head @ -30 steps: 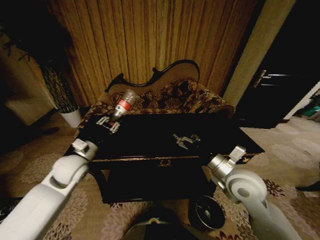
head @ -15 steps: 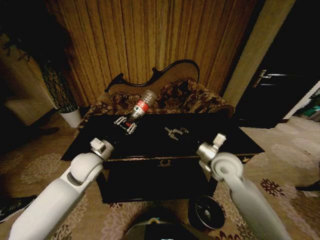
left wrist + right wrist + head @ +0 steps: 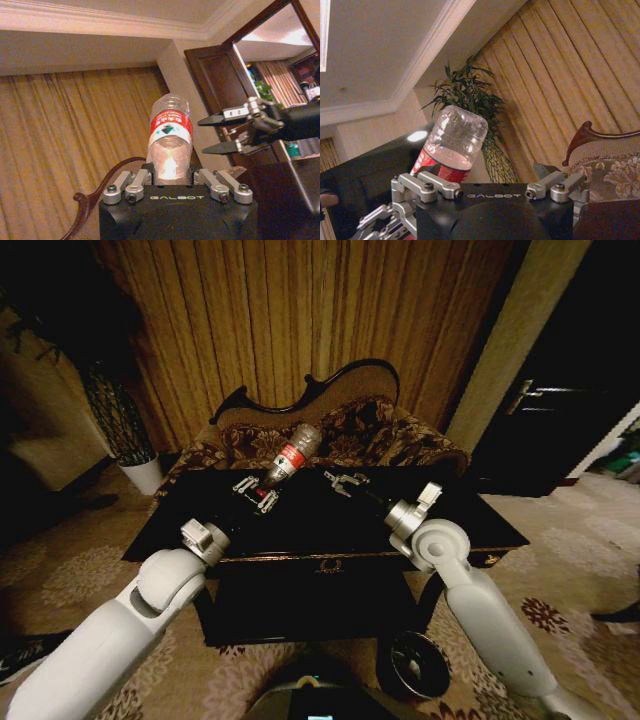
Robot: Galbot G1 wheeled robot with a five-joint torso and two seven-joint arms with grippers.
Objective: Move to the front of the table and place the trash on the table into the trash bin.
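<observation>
From my head camera the bin (image 3: 413,665) is not covered by my right arm, and I can't make out what lies inside it. The bottle (image 3: 170,137) has its lower end buried behind the left gripper (image 3: 171,176) housing in the left wrist view, so I can't see its cap, and in the right wrist view my right gripper (image 3: 495,182) fingers sit too low behind the housing for me to tell their spread. The table (image 3: 470,520) top is too dark for me to pick out any small items on it.
</observation>
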